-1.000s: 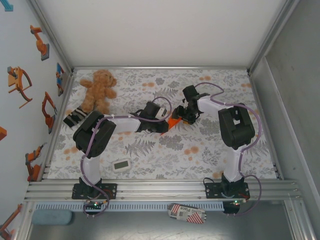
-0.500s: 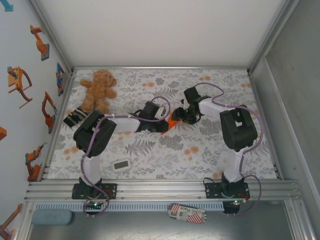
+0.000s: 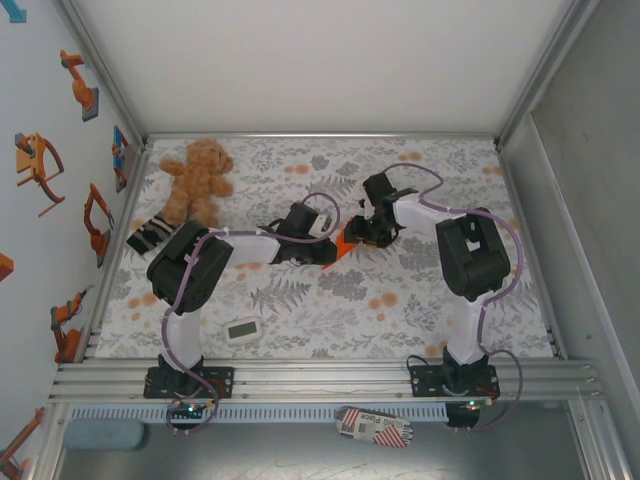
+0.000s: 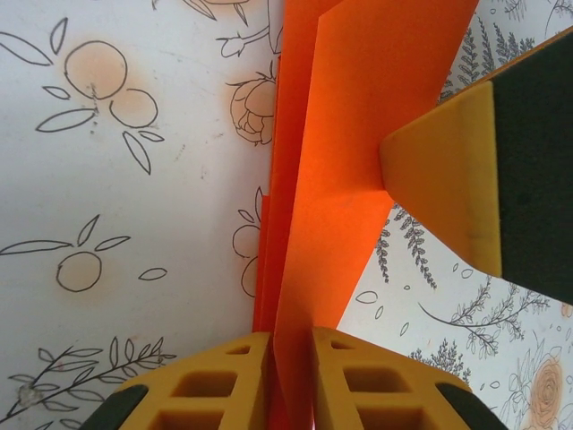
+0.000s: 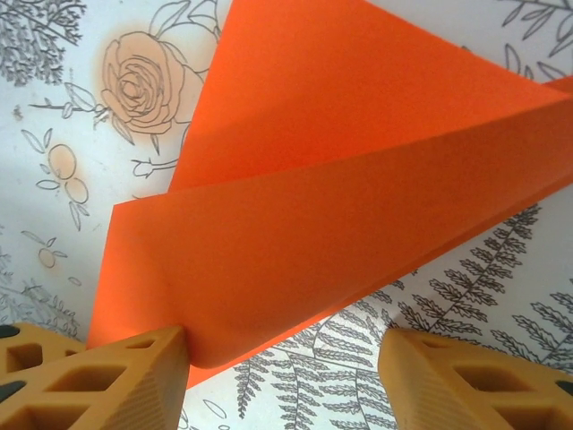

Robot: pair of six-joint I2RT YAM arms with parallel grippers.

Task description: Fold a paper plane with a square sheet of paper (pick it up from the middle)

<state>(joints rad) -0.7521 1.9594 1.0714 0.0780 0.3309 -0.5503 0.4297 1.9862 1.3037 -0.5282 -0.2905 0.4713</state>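
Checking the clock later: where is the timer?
Top view: the white timer lies near the front edge of the table, left side, just right of the left arm.

Brown teddy bear [image 3: 197, 180] at far left; white timer [image 3: 242, 330] near front edge.

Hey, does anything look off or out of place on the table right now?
Nothing looks spilled or damaged. The folded orange paper is pinched neatly in the shut left gripper. One stray: a crumpled printed packet lying off the table, below its near edge.
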